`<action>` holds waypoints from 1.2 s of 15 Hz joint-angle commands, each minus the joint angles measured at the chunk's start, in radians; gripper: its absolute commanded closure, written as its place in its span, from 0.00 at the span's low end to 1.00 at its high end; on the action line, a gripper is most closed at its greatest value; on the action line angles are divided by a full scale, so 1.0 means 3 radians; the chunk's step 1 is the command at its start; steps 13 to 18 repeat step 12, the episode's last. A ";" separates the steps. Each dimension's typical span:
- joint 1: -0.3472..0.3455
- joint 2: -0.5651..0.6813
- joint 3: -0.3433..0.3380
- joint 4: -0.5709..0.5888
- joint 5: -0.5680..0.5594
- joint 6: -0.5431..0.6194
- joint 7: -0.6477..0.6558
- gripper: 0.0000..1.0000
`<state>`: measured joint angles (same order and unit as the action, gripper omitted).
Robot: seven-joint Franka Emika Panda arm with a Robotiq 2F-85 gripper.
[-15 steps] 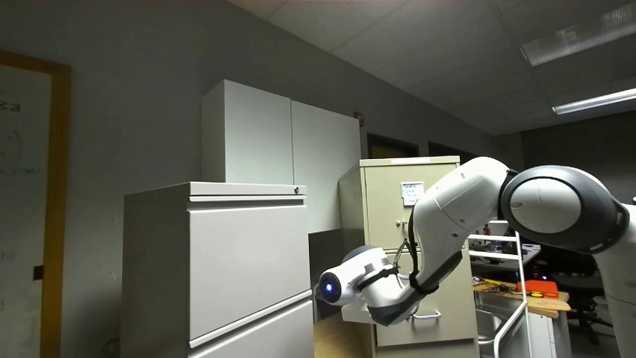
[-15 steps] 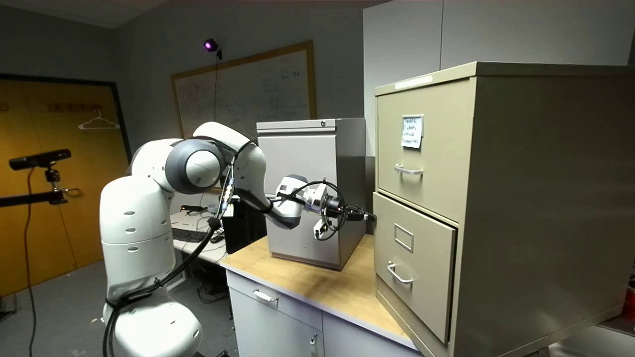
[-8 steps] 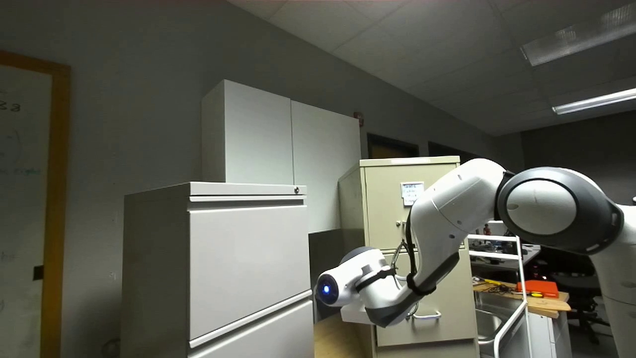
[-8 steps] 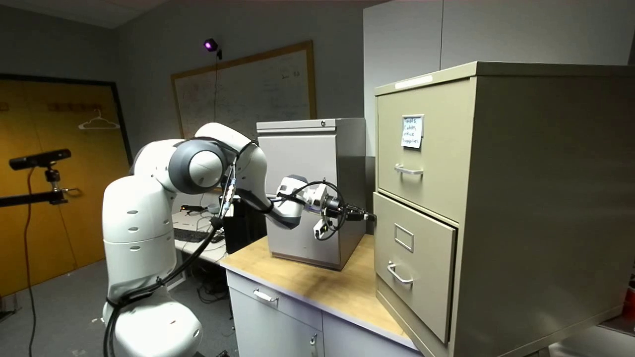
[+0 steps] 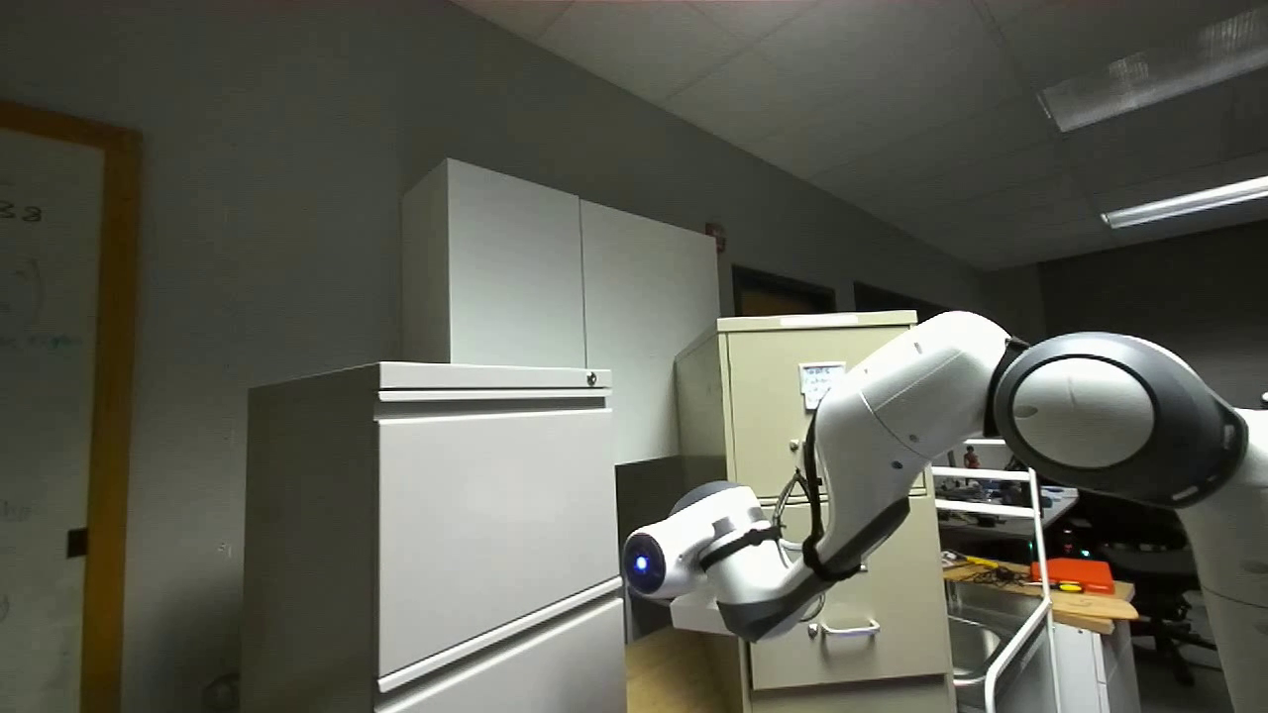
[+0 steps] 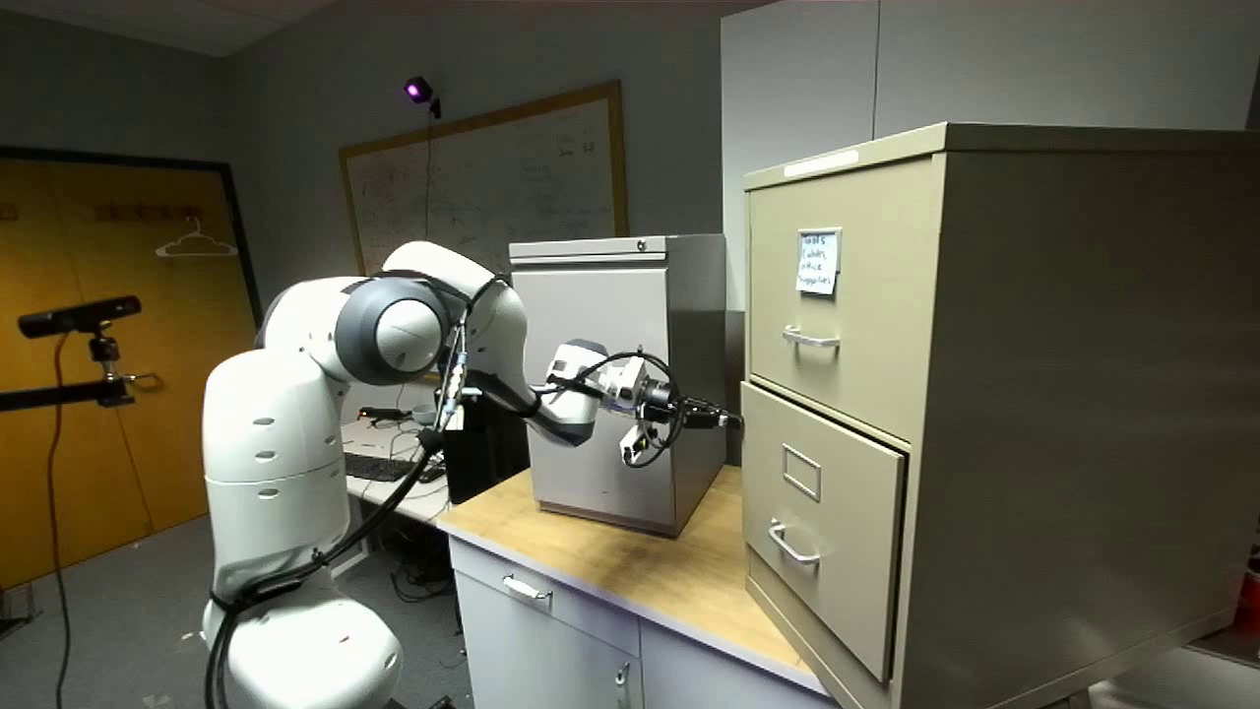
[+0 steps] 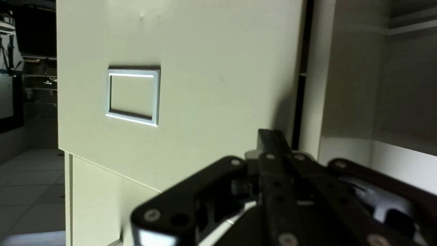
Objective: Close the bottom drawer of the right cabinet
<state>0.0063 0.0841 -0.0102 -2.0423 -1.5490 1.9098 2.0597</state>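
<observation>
The right cabinet (image 6: 847, 217) is beige, with a white paper sheet on its top drawer (image 5: 768, 381). It also shows in the other exterior view, behind my arm. Its bottom drawer (image 6: 837, 468) stands slightly proud of the frame, with a dark gap along its side in an exterior view. In the wrist view the drawer front (image 7: 205, 95) fills the middle, with an empty label frame and a dark gap at its right edge. My gripper (image 6: 733, 420) is at the drawer's upper far edge. Its fingers (image 7: 269, 133) are together and empty. I cannot tell whether the tips touch the drawer.
A light-grey cabinet (image 6: 591, 325) stands beside my wrist on the wooden counter (image 6: 630, 551). A white cupboard (image 5: 515, 277) is on the wall behind. The bottom drawer's metal handle (image 6: 792, 547) sticks out below the gripper. Black cables loop around the wrist.
In the last half second my wrist and gripper have risen a little and drawn back slightly from the drawer front. The drawer shows no visible movement.
</observation>
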 commanded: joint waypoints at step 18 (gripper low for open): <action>-0.0093 0.0224 -0.0062 0.0537 -0.0061 0.0119 -0.0181 1.00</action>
